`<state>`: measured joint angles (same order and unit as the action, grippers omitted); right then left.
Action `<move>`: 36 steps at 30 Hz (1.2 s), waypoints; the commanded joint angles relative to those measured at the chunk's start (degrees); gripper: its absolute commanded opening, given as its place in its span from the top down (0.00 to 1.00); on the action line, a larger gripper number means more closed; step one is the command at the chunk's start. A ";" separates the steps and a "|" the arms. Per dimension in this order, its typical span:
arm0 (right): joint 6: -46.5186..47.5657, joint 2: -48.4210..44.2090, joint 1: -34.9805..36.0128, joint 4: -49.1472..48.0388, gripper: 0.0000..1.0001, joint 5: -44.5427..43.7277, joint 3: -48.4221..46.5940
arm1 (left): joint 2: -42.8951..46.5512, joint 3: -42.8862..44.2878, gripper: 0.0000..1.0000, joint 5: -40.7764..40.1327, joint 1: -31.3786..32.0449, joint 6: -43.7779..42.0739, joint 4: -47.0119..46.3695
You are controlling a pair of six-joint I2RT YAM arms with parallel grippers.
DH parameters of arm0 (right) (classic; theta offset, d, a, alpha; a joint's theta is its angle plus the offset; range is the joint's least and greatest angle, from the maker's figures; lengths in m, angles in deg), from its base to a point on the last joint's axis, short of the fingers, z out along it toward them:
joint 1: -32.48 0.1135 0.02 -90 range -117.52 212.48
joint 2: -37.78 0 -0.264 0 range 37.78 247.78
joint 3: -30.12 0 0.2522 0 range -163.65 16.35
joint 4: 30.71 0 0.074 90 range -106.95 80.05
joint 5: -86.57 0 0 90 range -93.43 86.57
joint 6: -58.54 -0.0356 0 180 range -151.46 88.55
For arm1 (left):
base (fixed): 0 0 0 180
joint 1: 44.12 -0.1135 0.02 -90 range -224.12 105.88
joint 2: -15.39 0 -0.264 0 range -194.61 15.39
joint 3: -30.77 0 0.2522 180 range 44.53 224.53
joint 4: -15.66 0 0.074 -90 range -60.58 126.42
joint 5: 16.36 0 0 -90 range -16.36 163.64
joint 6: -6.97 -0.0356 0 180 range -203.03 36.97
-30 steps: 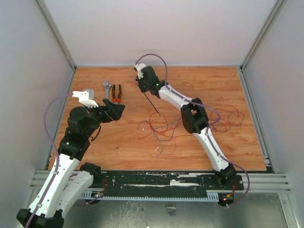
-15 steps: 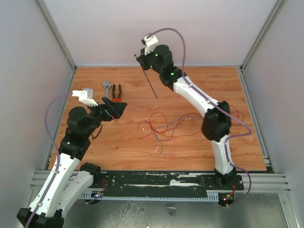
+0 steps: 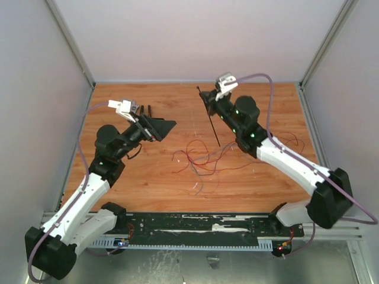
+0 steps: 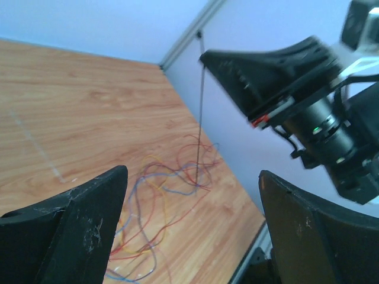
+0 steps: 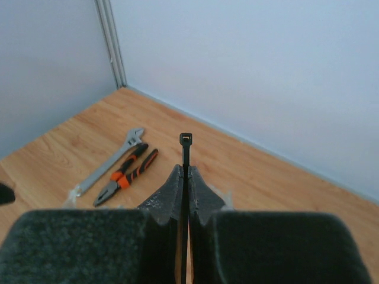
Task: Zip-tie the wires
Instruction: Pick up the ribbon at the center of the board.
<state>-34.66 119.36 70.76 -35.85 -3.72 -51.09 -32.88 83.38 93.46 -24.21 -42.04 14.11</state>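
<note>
The wires [image 3: 204, 157] lie in a loose red and maroon tangle mid-table; in the left wrist view the wires [image 4: 160, 195] also show purple and yellow strands. My right gripper [image 3: 210, 100] is raised at the back centre, shut on the zip tie [image 3: 214, 127]. The dark strip slants down toward the wires, and its tip hangs just above them. In the right wrist view the zip tie [image 5: 186, 142] sticks out past the right gripper [image 5: 185, 168], head uppermost. My left gripper [image 3: 164, 125] stands open and empty, left of the tie. The left gripper [image 4: 192, 174] faces the wires and the hanging zip tie [image 4: 200, 106].
A grey wrench [image 5: 112, 163] and orange-handled pliers [image 5: 127, 174] lie at the back left of the table; the left arm hides most of them in the top view. More thin strands [image 3: 290, 145] trail to the right. Grey walls enclose the table on three sides.
The right arm has swung right and lower, carrying the zip tie from the back wall to above the wires. The left arm has stretched forward and right over the tools, jaws still open.
</note>
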 commanded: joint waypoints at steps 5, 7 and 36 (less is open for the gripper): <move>1.12 -16.38 2.66 -8.06 1.00 -12.15 19.11 | -7.14 -2.03 0.07 -6.02 9.76 1.89 -22.04; 0.31 -18.33 3.35 -8.06 1.00 -12.79 21.72 | -11.41 -0.37 0.08 -7.86 12.45 0.44 -23.29; -0.23 -19.74 18.66 -7.71 1.00 -26.52 28.55 | -23.55 2.57 0.29 -16.00 21.91 0.22 -29.68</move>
<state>-35.29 98.62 88.56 -42.54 -26.93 -21.29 -56.26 84.39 78.29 -2.99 -41.21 -14.19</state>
